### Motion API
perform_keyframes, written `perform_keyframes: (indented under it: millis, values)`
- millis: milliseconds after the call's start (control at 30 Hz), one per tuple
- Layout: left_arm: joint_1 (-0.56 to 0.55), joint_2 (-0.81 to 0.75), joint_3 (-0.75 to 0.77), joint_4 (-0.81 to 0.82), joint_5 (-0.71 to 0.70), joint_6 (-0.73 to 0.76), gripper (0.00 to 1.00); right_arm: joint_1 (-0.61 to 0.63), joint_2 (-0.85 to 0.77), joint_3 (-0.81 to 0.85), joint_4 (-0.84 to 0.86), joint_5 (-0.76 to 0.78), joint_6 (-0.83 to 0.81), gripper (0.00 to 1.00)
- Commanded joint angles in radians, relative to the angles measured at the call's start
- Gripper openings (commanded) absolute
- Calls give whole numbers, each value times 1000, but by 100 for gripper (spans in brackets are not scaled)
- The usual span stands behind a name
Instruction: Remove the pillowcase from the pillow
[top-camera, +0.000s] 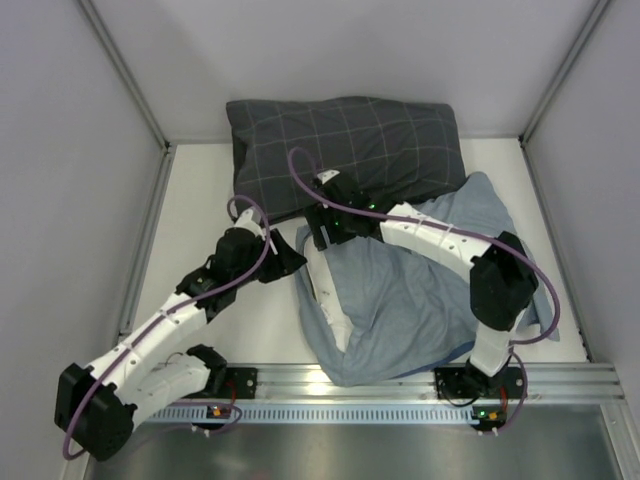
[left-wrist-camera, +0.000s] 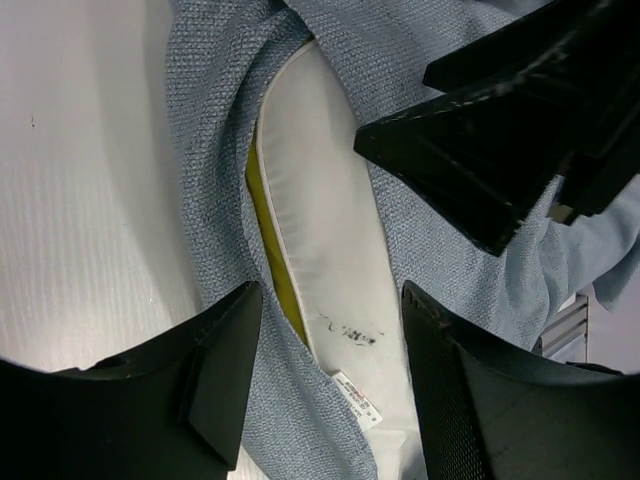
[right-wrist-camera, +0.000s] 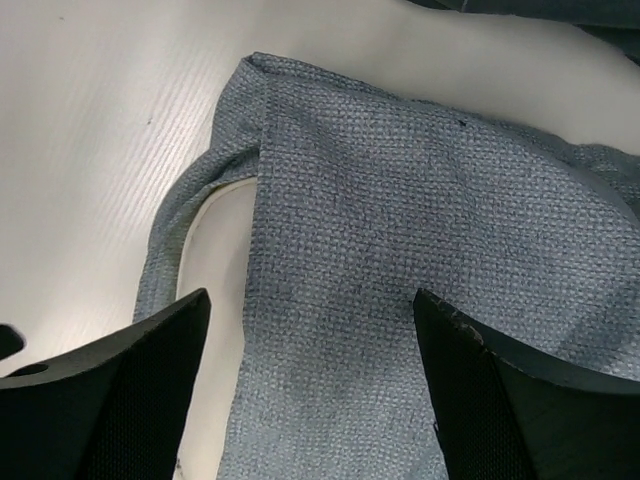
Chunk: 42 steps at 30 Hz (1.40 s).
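No legible txt in any view. Small white tag (left-wrist-camera: 357, 397) w/ red print sits on the pillow (left-wrist-camera: 330, 230) in left wrist view, chars too small to read. Dark scrawl (left-wrist-camera: 350, 333) just above it, also illegible.

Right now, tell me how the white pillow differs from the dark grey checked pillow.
The white pillow is mostly inside the blue pillowcase, only one edge showing; the dark grey pillow lies outside it. The white pillow has yellow piping; the dark grey pillow has light grid lines. Both lie on the table.
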Motion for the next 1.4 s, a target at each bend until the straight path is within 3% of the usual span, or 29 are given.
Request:
perform_keyframes:
  millis: [0, 167, 367, 467, 500, 767, 867, 1033, 1200, 1367]
  values:
    - [12, -43, -22, 5, 9, -4, 62, 21, 23, 63, -44, 99, -26, 79]
    - [21, -65, -25, -12, 17, -3, 63, 24, 43, 49, -66, 166, -14, 72]
    - [21, -59, -19, 16, 60, -18, 64, 26, 32, 29, -99, 278, -20, 47]
    - [20, -3, 1, 57, 123, -21, 65, 20, 32, 23, -105, 298, -34, 16]
    - [21, 19, 12, 71, 162, -23, 66, 18, 32, 23, -107, 295, -31, 0]
    - [5, 188, 67, 175, 218, -6, 71, -5, 17, -20, -84, 185, -5, 0]
    - [3, 233, 61, 290, 252, -16, 68, -19, -1, -33, -70, 146, 0, 0]
    - [5, 308, 73, 365, 189, 8, 59, -39, -27, -60, -58, 113, 3, 0]
    - [5, 369, 137, 269, 105, 48, 52, -51, -60, -91, -50, 100, 4, 0]
    - [5, 316, 137, 163, 40, 79, 48, -65, -87, -106, -43, 94, 4, 0]
